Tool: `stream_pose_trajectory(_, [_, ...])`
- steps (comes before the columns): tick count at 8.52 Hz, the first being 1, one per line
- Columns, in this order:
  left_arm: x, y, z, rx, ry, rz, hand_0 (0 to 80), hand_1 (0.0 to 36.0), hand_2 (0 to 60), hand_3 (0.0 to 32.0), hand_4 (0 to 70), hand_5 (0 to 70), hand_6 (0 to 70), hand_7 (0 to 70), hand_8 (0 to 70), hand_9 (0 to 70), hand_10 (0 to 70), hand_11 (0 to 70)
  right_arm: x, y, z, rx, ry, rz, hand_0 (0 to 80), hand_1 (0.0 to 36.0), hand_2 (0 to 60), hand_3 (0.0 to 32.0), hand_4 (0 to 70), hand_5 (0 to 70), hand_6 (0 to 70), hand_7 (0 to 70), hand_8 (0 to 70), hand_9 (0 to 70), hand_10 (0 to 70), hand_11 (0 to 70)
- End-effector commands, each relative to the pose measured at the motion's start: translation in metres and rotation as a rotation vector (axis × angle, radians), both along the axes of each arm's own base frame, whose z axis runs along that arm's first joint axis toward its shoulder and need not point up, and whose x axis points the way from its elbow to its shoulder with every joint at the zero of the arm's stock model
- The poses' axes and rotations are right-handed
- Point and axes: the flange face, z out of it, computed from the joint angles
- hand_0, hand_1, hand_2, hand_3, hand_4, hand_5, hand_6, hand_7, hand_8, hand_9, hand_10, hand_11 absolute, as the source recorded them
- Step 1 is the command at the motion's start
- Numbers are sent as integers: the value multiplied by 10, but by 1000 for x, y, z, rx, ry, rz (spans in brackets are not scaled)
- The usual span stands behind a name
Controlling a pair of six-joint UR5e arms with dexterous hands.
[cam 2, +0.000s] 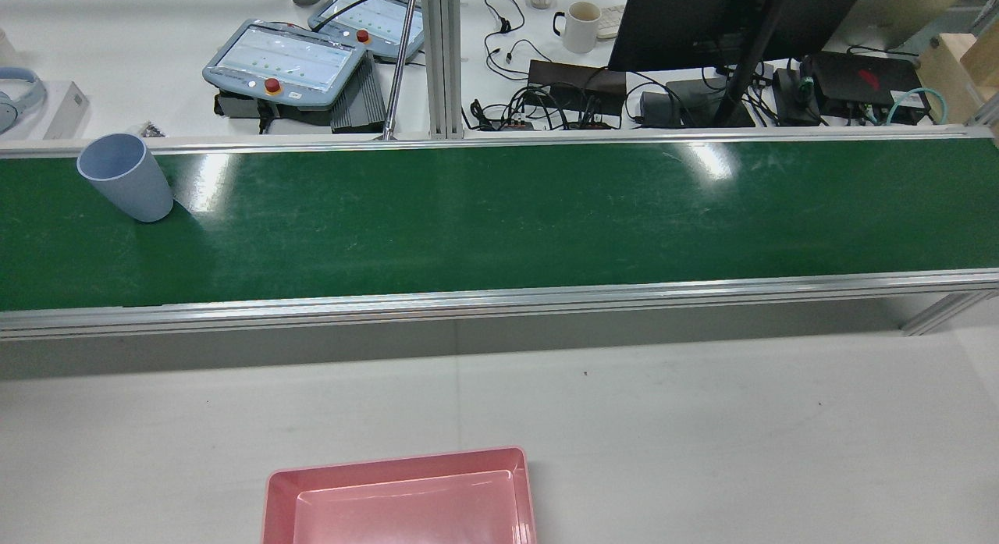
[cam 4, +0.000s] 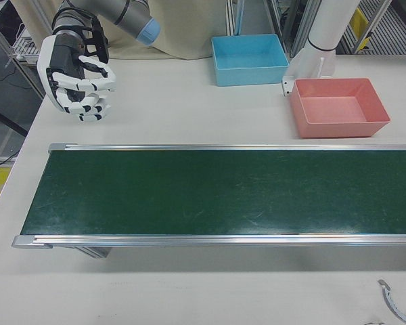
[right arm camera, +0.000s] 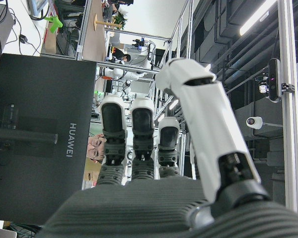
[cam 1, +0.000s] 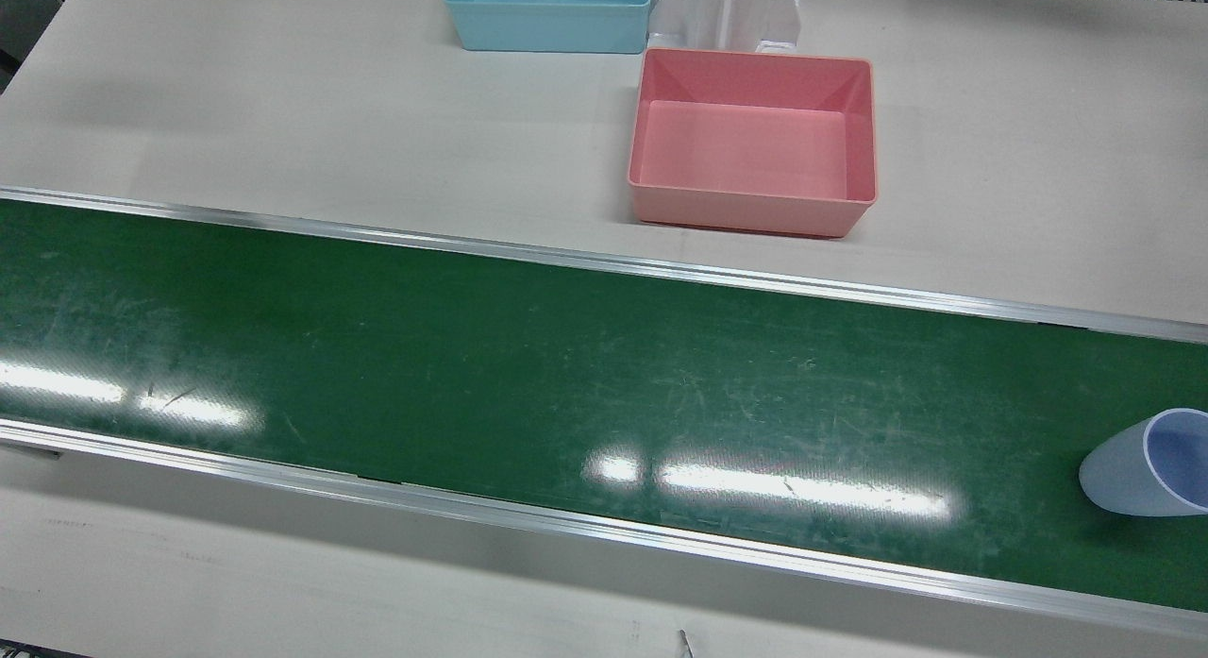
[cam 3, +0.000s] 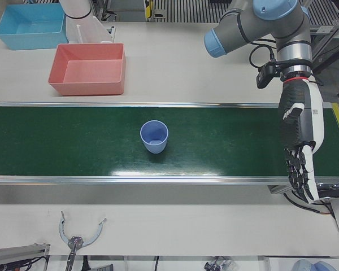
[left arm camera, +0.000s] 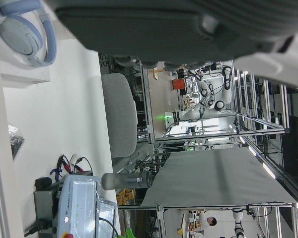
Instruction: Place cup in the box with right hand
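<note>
**Cup waits on the belt, both hands hold nothing**

Your right hand [cam 4: 78, 78] has its fingers [cam 4: 95, 84] curled in a bit, but they are apart and hold nothing. It hangs over the white desk [cam 4: 169, 118], near the end of the green belt [cam 4: 223, 189] on the robot's right side, between that end and the desk's back edge. In the right hand view the fingers point up, side by side, to the right of a black monitor [right arm camera: 35, 134].

Your left hand [cam 3: 300, 144] has its fingers [cam 3: 298, 172] stretched out and pointing down, with nothing in them. It hangs over the other end of the belt, close to the front rail.

The blue cup [cam 3: 154, 136] stands upright on the belt, open side up, about in the middle between the two rails. It is on the left arm's half of the belt, well apart from both hands.

The pink box [cam 3: 88, 69] sits on the desk just behind the belt's back rail, and nothing is inside it. A blue box [cam 3: 30, 26] sits farther back, near the desk's back edge
</note>
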Motion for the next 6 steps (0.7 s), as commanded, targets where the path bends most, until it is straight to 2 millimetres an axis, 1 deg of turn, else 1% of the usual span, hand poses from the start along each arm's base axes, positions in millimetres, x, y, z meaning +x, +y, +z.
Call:
stream_pose_trajectory(1, [1,0,0,0,0,1,0,0,0,0,0,0,0,0,0,0,0,0,1,1,-1,3,0,2,800,360,330,0,288,214,224,700,446,565,347,522])
stream_pose_trajectory(4, [1,0,0,0,0,1,0,0,0,0,0,0,0,0,0,0,0,0,0,1,-3,5,0,1,800,360,331,0,270,213,216,700,439,552,337,510])
stream_pose_trajectory(6, [1,0,0,0,0,1,0,0,0,0,0,0,0,0,0,0,0,0,0,0,-3,6,0,1,800,360,342,0,299,212,223,700,445,563,344,518])
